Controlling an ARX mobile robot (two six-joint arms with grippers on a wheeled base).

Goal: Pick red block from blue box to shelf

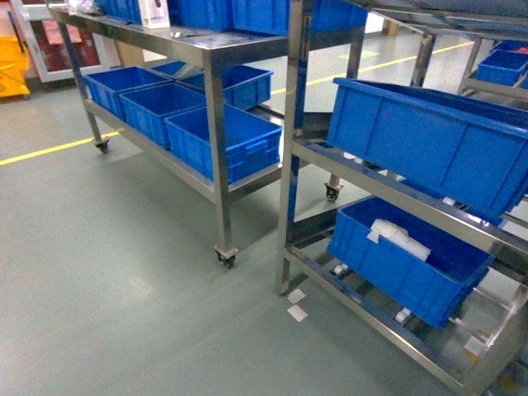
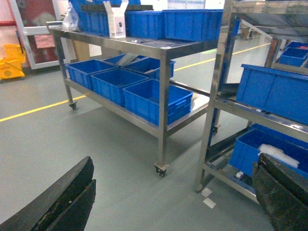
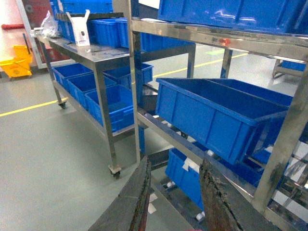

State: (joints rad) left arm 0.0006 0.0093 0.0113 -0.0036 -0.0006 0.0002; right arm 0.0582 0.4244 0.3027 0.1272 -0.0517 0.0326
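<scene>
The red block shows in the right wrist view. A steel shelf (image 1: 294,165) stands at the right in the head view. On its middle tier a large blue box (image 1: 421,140) sits tilted; the right wrist view looks into it (image 3: 211,115) and the part I see holds nothing. A lower blue box (image 1: 396,264) holds a white bag. My left gripper (image 2: 175,161) is wide open over bare floor. My right gripper (image 3: 175,163) is open, narrower, in front of the shelf post (image 3: 134,96), nothing between its tips. Neither gripper appears in the head view.
A second steel rack on casters (image 1: 210,49) stands to the left, with several blue bins (image 1: 223,136) on its lower tier and a white carton (image 2: 115,21) on top. White tape pieces (image 1: 295,305) and a yellow line (image 1: 49,150) mark the grey floor.
</scene>
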